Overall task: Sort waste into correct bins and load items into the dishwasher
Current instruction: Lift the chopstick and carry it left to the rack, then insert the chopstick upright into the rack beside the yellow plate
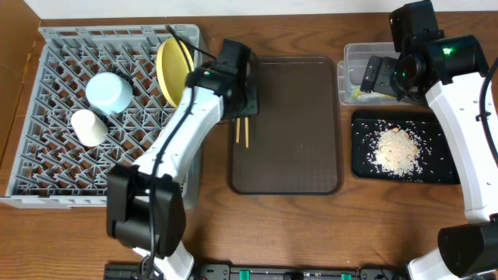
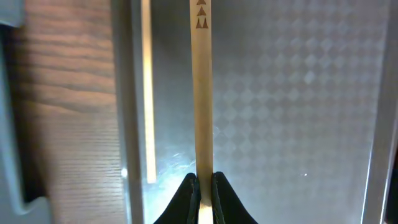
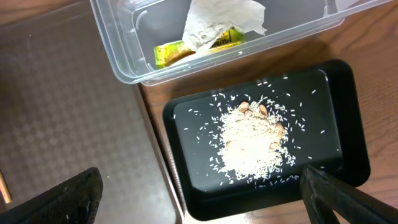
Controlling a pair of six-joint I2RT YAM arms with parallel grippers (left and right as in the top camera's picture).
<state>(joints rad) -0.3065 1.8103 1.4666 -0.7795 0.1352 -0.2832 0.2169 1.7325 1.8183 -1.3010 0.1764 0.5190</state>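
Observation:
My left gripper point(image 2: 202, 180) is shut on one wooden chopstick point(image 2: 201, 93) over the left side of the brown serving tray point(image 1: 296, 155). A second chopstick point(image 2: 148, 93) lies beside the tray's rim. Both chopsticks point(image 1: 242, 131) show in the overhead view. The grey dish rack point(image 1: 47, 163) holds the upright yellow plate point(image 1: 173, 70), the light blue bowl point(image 1: 109, 92) and the cream cup point(image 1: 88, 127). My right gripper point(image 3: 205, 199) is open and empty above the bins. The clear tub point(image 3: 118, 43) holds the green wrapper point(image 3: 171, 53) and white paper point(image 3: 217, 18). Rice scraps point(image 3: 252, 143) lie in the black tray point(image 3: 186, 118). The white bowl is out of view.
The brown serving tray lies between the rack and the bins. The clear tub point(image 1: 350, 54) stands behind the black tray point(image 1: 366, 163) at the right. Bare wooden table point(image 1: 311, 233) runs along the front.

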